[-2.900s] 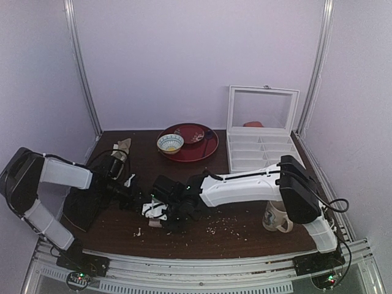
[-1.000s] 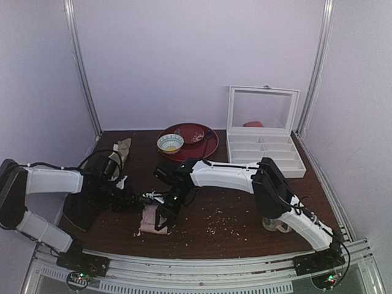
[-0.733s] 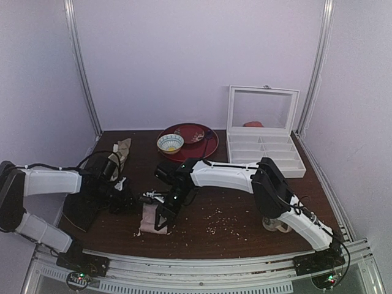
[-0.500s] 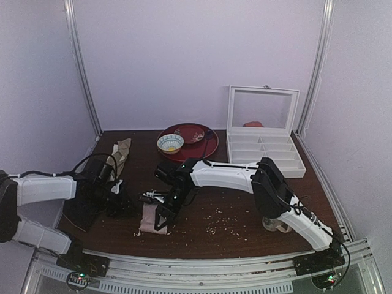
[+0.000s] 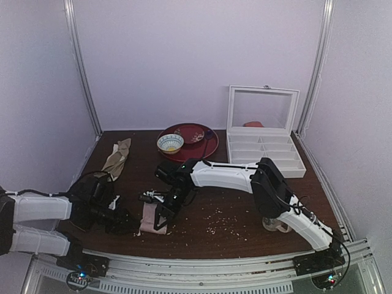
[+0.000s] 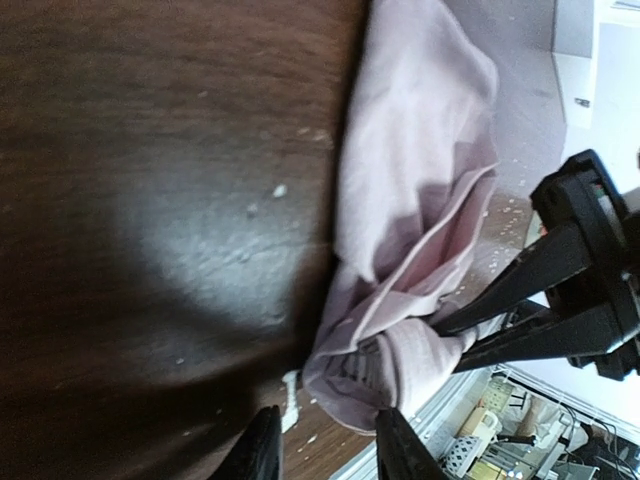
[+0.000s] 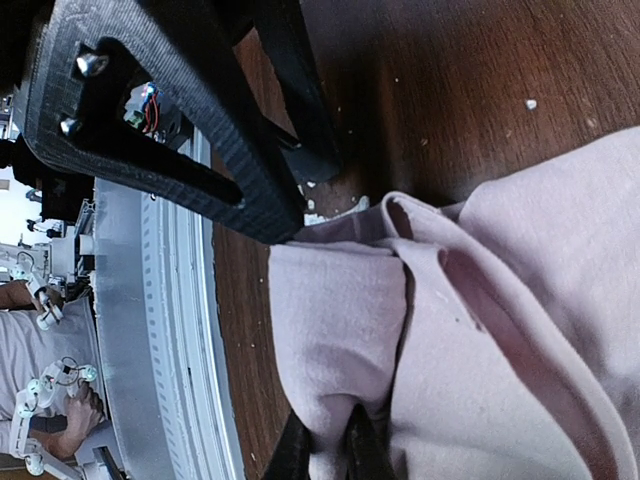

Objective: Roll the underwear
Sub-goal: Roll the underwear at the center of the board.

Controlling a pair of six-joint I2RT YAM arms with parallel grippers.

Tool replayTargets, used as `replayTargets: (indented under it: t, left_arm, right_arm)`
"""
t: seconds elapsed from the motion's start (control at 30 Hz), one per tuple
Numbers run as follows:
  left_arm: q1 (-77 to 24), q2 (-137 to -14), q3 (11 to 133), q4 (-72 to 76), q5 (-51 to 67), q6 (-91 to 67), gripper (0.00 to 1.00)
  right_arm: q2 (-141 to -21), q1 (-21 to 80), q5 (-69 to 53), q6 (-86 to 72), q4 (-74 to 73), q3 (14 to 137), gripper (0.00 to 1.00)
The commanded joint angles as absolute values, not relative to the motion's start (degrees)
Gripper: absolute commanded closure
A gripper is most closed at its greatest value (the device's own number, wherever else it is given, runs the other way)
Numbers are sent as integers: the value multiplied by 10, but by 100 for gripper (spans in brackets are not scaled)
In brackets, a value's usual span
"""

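The pale pink underwear [image 5: 152, 219] lies bunched in a narrow strip on the dark table near the front edge. My right gripper [image 5: 161, 211] reaches down onto it; in the right wrist view its fingertips [image 7: 292, 452] are shut on a fold of the underwear [image 7: 470, 330]. My left gripper [image 5: 130, 222] sits low just left of the garment, open and empty. In the left wrist view the left gripper [image 6: 325, 452] is beside the underwear's [image 6: 410, 190] rolled end, where the whitish waistband shows, and the right gripper's black fingers [image 6: 540, 290] pinch the cloth.
A beige-olive cloth [image 5: 116, 158] lies at the back left, a black cloth [image 5: 78, 208] under my left arm. A red plate [image 5: 205, 150] with a bowl [image 5: 169, 143], a white compartment box [image 5: 263, 153], a mug [image 5: 277, 219] and scattered crumbs [image 5: 220, 223] are also there.
My left arm has let go and drawn back low toward the near-left edge. The underwear has been laid out as a strip. My right gripper stays shut on it.
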State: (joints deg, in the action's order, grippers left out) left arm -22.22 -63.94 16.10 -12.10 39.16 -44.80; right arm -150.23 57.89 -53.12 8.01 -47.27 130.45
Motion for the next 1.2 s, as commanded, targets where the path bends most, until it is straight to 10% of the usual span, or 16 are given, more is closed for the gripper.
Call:
replayTargets:
  t: [0.0,1.17]
  left_arm:
    - [-225,-646,147,-10,432,-469,55]
    - [-240,-674,138,25,437,-436,41]
  right_arm:
    - [-1534,576,-492,71,-475,1296,100]
    - [-1533,576,-485,65,-474,1294,100]
